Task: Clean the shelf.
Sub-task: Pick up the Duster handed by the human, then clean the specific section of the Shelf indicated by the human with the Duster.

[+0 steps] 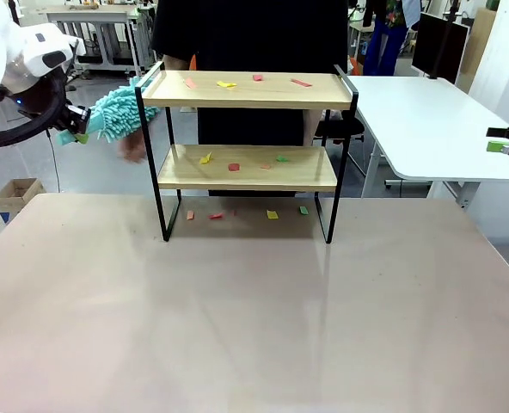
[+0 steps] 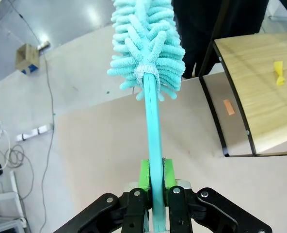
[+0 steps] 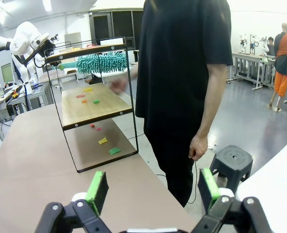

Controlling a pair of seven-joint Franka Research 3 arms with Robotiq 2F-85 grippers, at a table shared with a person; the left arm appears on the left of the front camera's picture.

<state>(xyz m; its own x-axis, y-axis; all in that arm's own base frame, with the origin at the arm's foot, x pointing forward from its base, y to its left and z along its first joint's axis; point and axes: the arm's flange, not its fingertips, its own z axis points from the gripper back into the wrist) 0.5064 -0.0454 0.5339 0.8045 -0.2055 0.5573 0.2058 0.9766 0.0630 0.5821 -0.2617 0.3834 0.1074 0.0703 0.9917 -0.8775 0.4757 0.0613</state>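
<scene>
Teal fluffy duster point(image 2: 146, 43) on teal plastic handle, clamped tight between green pads of left gripper point(image 2: 155, 174). Duster head straight out ahead of fingertips. Two-tier shelf point(image 1: 254, 93), light wooden boards in thin black metal frame, just beyond duster head and off to one side; contact unclear. Small coloured paper scraps point(image 1: 226, 84) on both boards and on beige table point(image 1: 237, 327) beneath. Jaws of right gripper point(image 3: 152, 187) spread wide, holding nothing. Shelf well ahead of it, person in black point(image 3: 182, 73) beside shelf.
</scene>
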